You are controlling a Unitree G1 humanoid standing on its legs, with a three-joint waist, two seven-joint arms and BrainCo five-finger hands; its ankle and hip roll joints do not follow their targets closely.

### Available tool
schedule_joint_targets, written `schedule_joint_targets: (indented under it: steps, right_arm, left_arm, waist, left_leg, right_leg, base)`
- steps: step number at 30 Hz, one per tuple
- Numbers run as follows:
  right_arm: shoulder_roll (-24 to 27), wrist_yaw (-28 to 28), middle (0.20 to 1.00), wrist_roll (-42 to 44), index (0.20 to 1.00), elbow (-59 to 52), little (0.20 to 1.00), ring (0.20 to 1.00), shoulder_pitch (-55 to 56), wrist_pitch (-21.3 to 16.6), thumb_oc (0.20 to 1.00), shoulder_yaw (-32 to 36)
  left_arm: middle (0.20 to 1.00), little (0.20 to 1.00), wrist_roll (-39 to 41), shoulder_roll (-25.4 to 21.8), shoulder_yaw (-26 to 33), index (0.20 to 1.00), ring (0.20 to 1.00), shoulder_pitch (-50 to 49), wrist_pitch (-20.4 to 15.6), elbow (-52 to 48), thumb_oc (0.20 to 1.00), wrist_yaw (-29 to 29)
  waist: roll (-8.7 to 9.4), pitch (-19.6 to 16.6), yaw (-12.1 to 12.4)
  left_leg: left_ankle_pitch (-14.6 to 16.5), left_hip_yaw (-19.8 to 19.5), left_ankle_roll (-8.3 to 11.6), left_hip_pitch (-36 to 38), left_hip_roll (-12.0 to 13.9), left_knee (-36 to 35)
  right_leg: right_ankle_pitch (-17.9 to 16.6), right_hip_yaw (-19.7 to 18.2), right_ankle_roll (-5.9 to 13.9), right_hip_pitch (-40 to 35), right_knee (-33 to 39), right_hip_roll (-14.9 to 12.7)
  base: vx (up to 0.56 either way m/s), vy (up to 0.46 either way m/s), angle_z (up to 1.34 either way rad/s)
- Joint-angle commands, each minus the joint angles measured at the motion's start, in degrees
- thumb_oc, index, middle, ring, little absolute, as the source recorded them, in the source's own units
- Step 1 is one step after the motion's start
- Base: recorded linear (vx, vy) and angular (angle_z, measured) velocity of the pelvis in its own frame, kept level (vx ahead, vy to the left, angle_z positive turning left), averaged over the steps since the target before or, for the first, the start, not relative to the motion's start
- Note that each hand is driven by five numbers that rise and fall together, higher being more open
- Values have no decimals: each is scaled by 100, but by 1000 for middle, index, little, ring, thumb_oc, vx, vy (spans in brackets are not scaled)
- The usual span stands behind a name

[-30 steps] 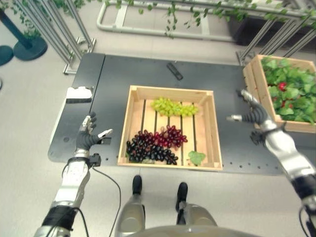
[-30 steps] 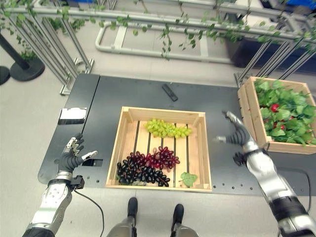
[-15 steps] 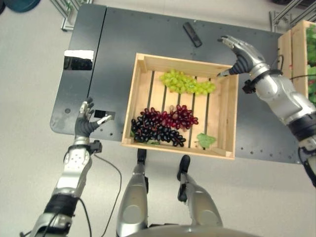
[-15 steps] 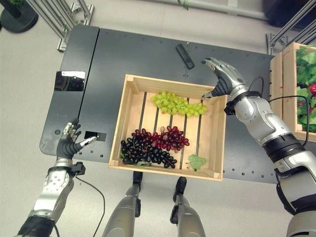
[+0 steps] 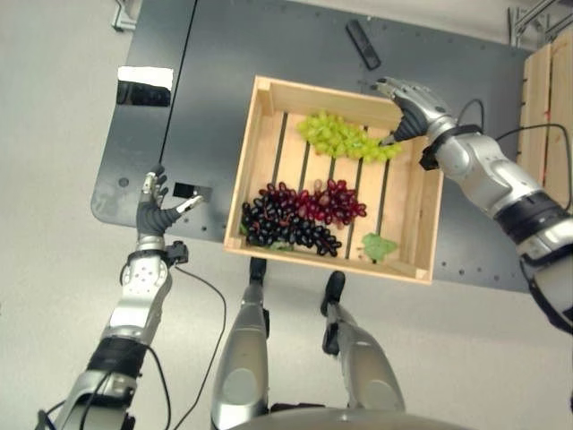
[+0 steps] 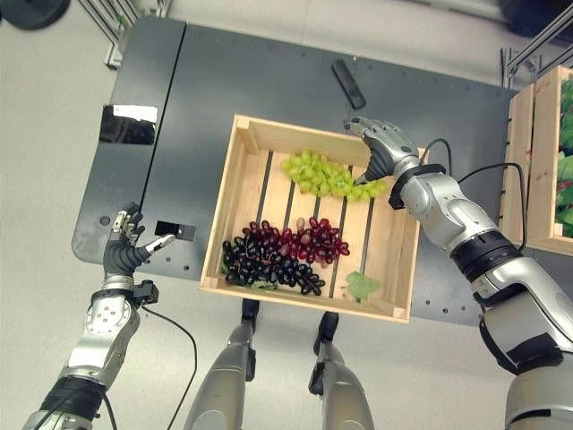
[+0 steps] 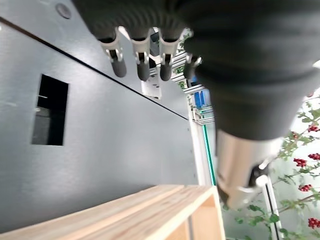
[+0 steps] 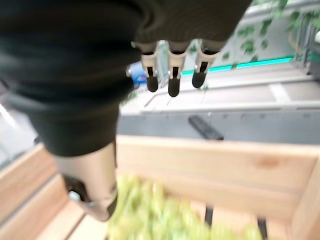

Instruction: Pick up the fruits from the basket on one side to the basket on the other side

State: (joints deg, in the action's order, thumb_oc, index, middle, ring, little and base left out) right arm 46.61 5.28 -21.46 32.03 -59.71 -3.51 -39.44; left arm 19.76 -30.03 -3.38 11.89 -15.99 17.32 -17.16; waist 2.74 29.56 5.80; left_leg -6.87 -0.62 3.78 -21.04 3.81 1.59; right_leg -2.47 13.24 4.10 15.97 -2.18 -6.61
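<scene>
Three bunches of grapes lie in your pale slatted wooden crate [image 5: 265, 170] on the dark table [image 5: 224, 81]: a knobbly green bunch [image 5: 345, 139] at the far side and glossy red and black bunches nearer, beside a single green leaf [image 5: 379, 247]. Your right hand [image 5: 407, 103] hovers over the crate's far right corner, fingers relaxed and spread, thumb pointing down at the green bunch's right end, likely lining up a grasp; nothing is held yet. Your left hand [image 5: 157, 210] idles, unclenched, off the crate's left. Beyond the far rim lies a flat black remote [image 5: 363, 43]. At the right edge stands a second wooden crate [image 6: 535, 152], the likely destination.
</scene>
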Motion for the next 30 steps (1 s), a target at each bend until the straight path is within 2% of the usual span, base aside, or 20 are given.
schedule_joint_targets:
  steps: [1, 14, 30]
  right_arm:
    - [96, 40, 1000, -194, 1000, -32, 1000, 1000, -490, 70, 1000, -262]
    - [-501, -144, 1000, -508, 1000, 70, 1000, 1000, -586, 217, 1000, -522]
    - [-1263, -28, 1000, -181, 1000, 1580, 1000, 1000, -1444, 537, 1000, -862]
  left_arm:
    - [1000, 1000, -71, -48, 147, 1000, 1000, 92, -168, -210, 1000, -175]
    - [1000, 1000, -32, 32, 63, 1000, 1000, 218, -142, -181, 1000, -334]
    - [1000, 1000, -47, -25, -49, 1000, 1000, 362, -32, -279, 1000, -534]
  waist:
    - [96, 23, 46]
    - [101, 23, 96]
    - [147, 23, 182]
  left_leg:
    - [134, 21, 124, -118, 364, 353]
    - [150, -78, 103, -566, 328, 495]
    - [250, -297, 109, -1736, 232, 951]
  right_leg:
    - [0, -77, 414, 588, -611, -657]
    - [-14, -60, 402, 954, -681, -667]
    - [44, 1, 375, 1988, -1067, -663]
  base:
    - [-17, -4, 4]
    - [-3, -2, 2]
    - [-1, -2, 4]
